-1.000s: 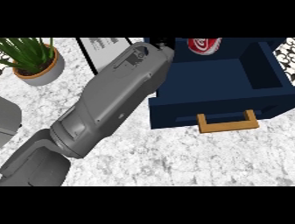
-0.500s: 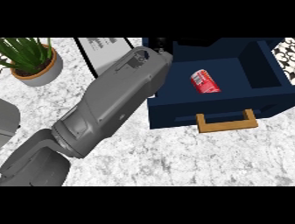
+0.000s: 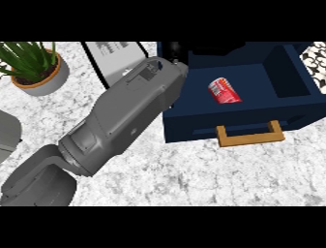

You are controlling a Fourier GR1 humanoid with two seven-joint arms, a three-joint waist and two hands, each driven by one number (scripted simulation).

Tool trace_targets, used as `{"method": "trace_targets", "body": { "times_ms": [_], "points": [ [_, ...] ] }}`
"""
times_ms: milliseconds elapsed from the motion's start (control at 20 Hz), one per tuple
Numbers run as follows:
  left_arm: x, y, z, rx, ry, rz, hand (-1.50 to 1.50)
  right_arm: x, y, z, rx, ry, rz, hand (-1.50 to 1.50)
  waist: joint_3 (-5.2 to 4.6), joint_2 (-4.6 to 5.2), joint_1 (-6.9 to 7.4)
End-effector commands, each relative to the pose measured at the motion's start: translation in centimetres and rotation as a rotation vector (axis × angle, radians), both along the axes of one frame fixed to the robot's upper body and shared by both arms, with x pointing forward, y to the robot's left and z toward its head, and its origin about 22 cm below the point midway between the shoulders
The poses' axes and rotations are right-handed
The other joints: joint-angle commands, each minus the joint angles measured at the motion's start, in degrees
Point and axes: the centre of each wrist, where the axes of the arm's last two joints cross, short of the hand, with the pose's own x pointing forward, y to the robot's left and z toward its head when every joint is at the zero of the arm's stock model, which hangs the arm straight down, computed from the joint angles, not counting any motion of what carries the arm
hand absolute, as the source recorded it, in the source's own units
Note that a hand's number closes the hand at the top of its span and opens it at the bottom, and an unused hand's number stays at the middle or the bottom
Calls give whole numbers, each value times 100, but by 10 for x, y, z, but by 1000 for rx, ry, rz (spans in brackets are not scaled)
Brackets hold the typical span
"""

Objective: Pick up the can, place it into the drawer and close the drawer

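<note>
Since the earlier frame the can (image 3: 225,90) shifted a bit, lying inside the open drawer (image 3: 279,114); left hand (image 3: 175,51) at drawer's left edge, fingers can't tell.

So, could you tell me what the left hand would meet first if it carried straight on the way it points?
Probably the drawer, at its back-left corner; the left hand is mostly hidden behind its forearm, so depth is unclear.

You see the can (image 3: 225,91) lying inside the open drawer (image 3: 294,82), behind its handle (image 3: 251,134); forearm (image 3: 126,118) left of the drawer.
</note>
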Motion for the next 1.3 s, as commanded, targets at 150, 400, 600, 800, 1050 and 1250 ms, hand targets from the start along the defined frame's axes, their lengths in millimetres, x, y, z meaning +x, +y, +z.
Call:
{"method": "trace_targets", "body": {
  "times_ms": [150,400,600,800,1050,1250],
  "points": [
    [-2,-1,0,-47,-20,-15,-150,2,0,31,-324,-108,-19,-150,-2,17,46],
    [-3,-5,8,-73,-75,-26,-150,15,12,36,-405,-188,15,-150,-4,-17,213],
    [-9,-18,26,-64,-115,-33,-150,29,27,47,-532,-211,46,-150,-4,-14,262],
    [-5,-11,20,-104,-90,-31,-150,52,39,40,-604,-219,47,-150,-4,-19,403],
    [-8,-17,28,-111,-68,-35,-150,83,72,39,-728,-208,29,-150,-9,-44,532],
    [-5,-9,16,-106,-61,-17,-150,106,95,28,-825,-204,35,-150,-10,-67,581]
  ]
}}
